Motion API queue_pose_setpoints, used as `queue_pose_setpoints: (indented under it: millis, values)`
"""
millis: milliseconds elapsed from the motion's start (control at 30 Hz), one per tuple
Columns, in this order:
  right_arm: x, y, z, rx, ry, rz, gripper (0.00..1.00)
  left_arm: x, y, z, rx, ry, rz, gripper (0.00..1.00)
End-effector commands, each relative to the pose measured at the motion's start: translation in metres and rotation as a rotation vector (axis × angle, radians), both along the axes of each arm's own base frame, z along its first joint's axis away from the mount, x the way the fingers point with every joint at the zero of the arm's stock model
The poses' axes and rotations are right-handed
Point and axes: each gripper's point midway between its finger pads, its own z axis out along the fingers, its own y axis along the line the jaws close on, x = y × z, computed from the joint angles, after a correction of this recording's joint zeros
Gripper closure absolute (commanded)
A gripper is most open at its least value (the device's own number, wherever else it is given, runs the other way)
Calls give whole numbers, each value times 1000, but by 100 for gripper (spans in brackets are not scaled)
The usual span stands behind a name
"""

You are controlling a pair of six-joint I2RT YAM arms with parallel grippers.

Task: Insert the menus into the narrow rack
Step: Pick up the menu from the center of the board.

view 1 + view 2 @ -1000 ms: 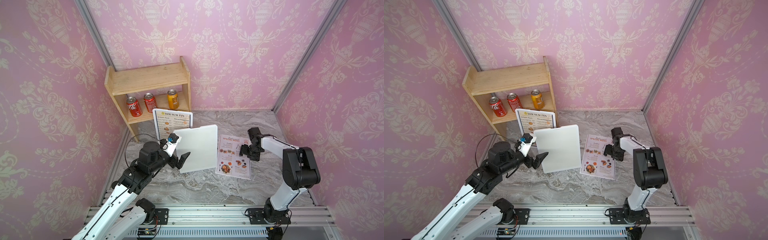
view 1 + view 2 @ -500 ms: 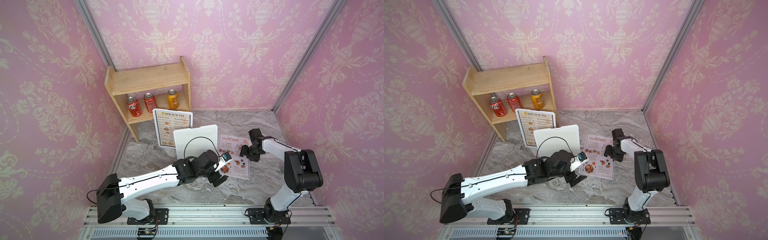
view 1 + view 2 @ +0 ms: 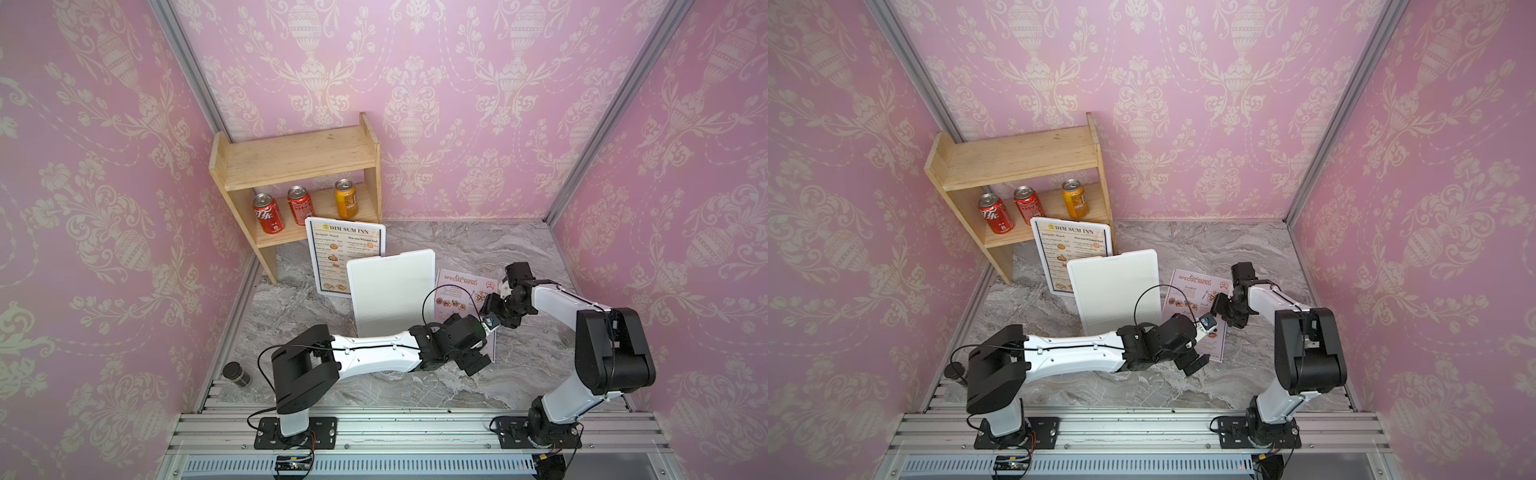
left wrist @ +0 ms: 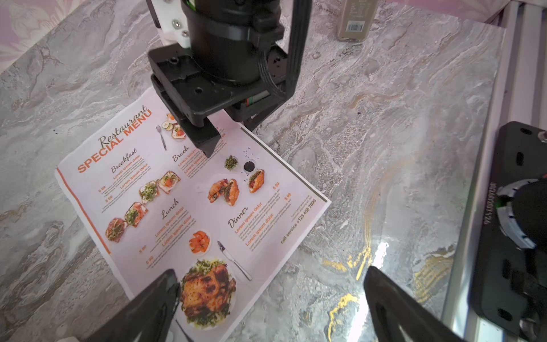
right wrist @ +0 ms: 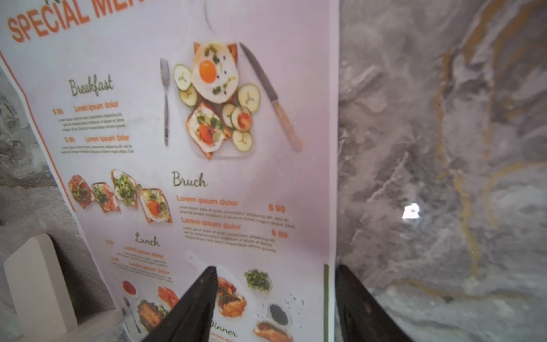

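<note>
The pale "SPECIAL MENU" sheet (image 3: 457, 291) (image 3: 1187, 291) lies flat on the marble, right of the white upright rack (image 3: 390, 291) (image 3: 1115, 291). The blue-bordered "DIM SUM INN" menu (image 3: 332, 257) stands upright behind the rack. My right gripper (image 5: 275, 275) (image 3: 492, 309) is open and low over the pale sheet's right edge. One finger is over the print and the other over bare marble, as the left wrist view (image 4: 183, 192) also shows. My left gripper (image 4: 270, 272) (image 3: 484, 345) hangs wide open above that sheet's near corner, holding nothing.
A wooden shelf (image 3: 299, 166) with three drink cans stands in the back left corner. A dark jar (image 3: 235, 372) sits by the left wall near the front rail (image 3: 395, 428). A bottle (image 4: 353, 17) lies on the marble to the right.
My left arm swung from the rack's left side across the front to the pale menu's near corner. The right gripper's jaws narrowed over the menu's edge.
</note>
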Motion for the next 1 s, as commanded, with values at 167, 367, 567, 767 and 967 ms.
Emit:
queue_pose_setpoints:
  millis: [167, 367, 567, 767, 967]
  values:
    - [-56, -3, -30, 40, 188, -4, 33, 19, -8, -42, 59, -4, 99, 1]
    - [-61, -3, -29, 62, 191, -16, 33, 28, -9, -67, 90, 15, 115, 1]
    - [-68, -1, -29, 80, 194, -20, 37, 38, -9, -79, 87, 22, 127, 1]
    - [-71, 0, -27, 90, 192, -26, 44, 46, -7, -93, 85, 45, 129, 1]
    - [-68, 5, -23, 123, 169, -38, 52, 43, -12, -101, 79, 63, 110, 1]
